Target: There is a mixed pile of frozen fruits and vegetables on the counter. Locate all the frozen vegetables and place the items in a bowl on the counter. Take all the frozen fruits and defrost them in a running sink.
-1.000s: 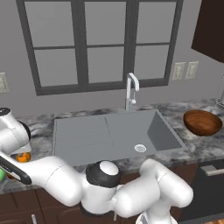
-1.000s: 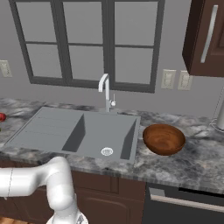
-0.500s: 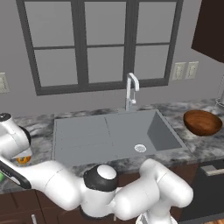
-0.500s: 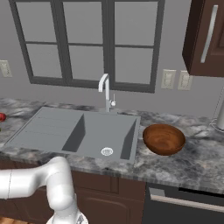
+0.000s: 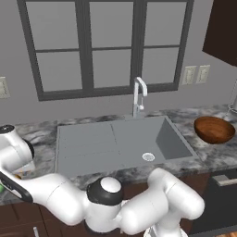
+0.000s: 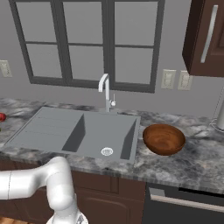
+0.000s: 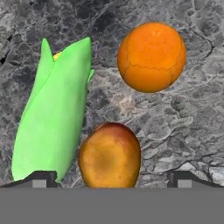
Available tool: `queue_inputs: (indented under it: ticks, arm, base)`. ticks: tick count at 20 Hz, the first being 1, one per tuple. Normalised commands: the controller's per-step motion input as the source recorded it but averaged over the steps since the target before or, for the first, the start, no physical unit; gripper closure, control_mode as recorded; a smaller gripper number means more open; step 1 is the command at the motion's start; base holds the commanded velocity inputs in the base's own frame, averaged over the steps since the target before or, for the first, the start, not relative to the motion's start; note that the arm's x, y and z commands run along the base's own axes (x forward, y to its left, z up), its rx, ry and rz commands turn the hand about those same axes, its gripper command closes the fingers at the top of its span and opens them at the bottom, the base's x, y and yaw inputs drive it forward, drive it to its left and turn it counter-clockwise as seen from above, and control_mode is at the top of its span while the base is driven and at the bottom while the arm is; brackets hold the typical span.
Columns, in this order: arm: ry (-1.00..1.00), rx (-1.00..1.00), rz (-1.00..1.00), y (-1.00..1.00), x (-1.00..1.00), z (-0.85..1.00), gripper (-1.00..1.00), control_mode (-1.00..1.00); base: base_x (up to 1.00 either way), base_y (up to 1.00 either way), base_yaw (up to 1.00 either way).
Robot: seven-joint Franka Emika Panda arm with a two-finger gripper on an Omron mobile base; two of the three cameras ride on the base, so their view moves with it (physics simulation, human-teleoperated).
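The gripper (image 7: 111,178) hangs over the pile on the counter (image 7: 175,127) with its jaws spread wide and nothing between them. The brownish ball (image 7: 110,156) sits centred between the tips; the green pointed piece (image 7: 52,111) lies just beside it, the bright orange ball (image 7: 151,57) beyond. Judging by this, the fruit pick is starting: descend and close. The sink (image 5: 120,143) and bowl (image 6: 163,139) lie side by side.

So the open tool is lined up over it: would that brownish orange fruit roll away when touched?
Probably. The brownish orange fruit looks rounded and smooth, so it may roll or slip. It lies right beside the green vegetable, which might block it on that side. The counter looks flat.
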Motion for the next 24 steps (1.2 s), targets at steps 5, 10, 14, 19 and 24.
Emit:
queue_inputs:
  ticks: [5, 10, 14, 19, 24]
  arm:
    - [0.05, 0.0, 0.0, 0.0, 0.0, -0.24, -1.0, -1.0]
    - [0.04, 0.0, 0.0, 0.0, 0.01, -0.22, -1.0, -1.0]
    - [0.05, 0.0, 0.0, 0.02, 0.1, -0.23, -1.0, -1.0]
    - [0.05, 0.0, 0.0, 0.08, 0.1, -0.23, -1.0, -1.0]
    - [0.07, 0.0, 0.0, 0.07, 0.03, -0.3, 1.0, -1.0]
  base:
    - [0.0, 0.0, 0.0]
    - [0.0, 0.0, 0.0]
    - [0.0, 0.0, 0.0]
    - [0.0, 0.0, 0.0]
    - [0.0, 0.0, 0.0]
